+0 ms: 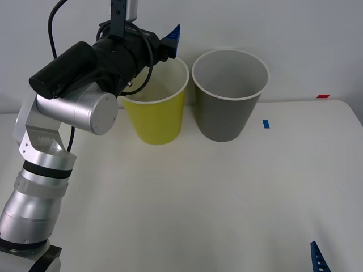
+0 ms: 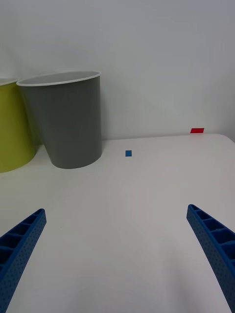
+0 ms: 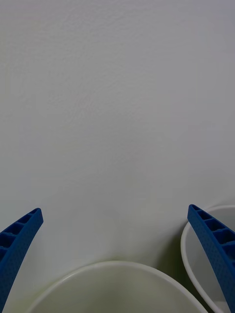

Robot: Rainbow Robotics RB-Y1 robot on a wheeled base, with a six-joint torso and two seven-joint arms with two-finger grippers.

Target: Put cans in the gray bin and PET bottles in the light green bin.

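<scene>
I am seeing the left gripper (image 3: 115, 259), ribbed blue fingers apart, hovering over the upright tapered yellow-green plastic bin (image 1: 156, 113); the right gripper (image 2: 115, 259) is also spread.

Front camera looks down from above onto the table (image 1: 187, 198). Right wrist camera sits low, facing both bins across the tabletop. Left wrist camera hovers close above their rims, facing the wall (image 3: 117, 98).
</scene>
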